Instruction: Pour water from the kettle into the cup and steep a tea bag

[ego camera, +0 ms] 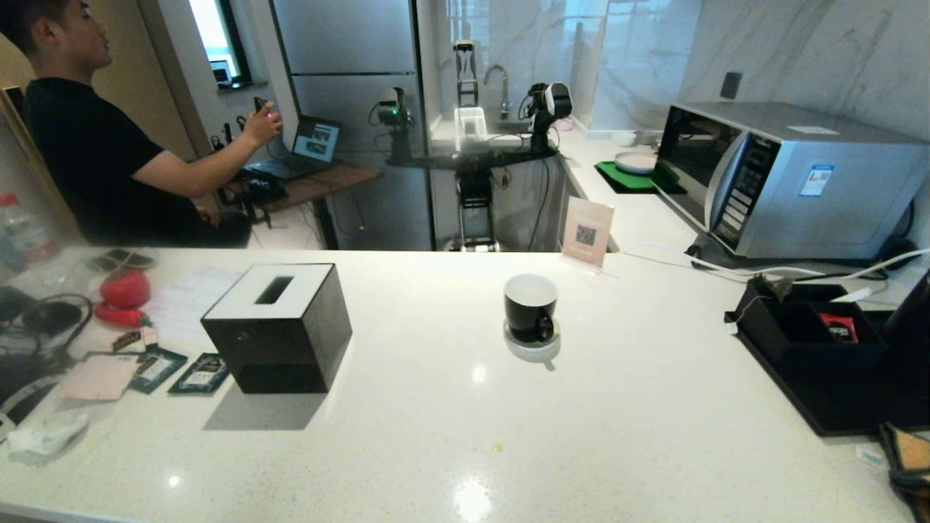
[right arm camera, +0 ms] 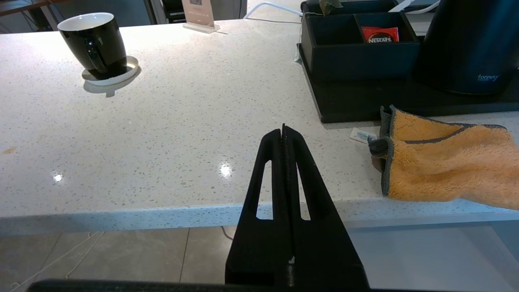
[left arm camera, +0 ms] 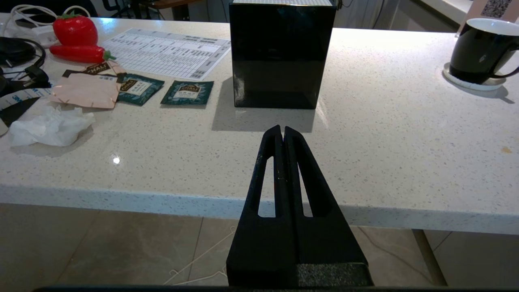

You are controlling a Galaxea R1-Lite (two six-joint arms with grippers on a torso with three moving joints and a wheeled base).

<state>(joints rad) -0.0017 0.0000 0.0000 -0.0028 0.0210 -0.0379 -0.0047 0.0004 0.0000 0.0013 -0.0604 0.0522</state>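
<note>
The glossy black cup [ego camera: 530, 306] with a white inside stands on a small white saucer [ego camera: 517, 349] mid-counter; it shows too in the left wrist view [left arm camera: 480, 50] and the right wrist view [right arm camera: 94, 42]. The matte black kettle [right arm camera: 470, 44] stands on a black tray [right arm camera: 352, 103] at the far right, only partly seen in the head view [ego camera: 912, 327]. Dark tea bag packets [left arm camera: 187, 92] lie left of the tissue box. My left gripper [left arm camera: 282, 129] and right gripper [right arm camera: 284, 130] hang shut and empty off the counter's near edge. No water is visible.
A black cube tissue box [ego camera: 280, 327] stands left of centre. An orange cloth [right arm camera: 442, 162] lies at the near right edge. A black divided box [right arm camera: 359, 44] with a red packet sits on the tray. Red toy fruit [left arm camera: 75, 30], cables and crumpled tissue [left arm camera: 50, 125] clutter the left.
</note>
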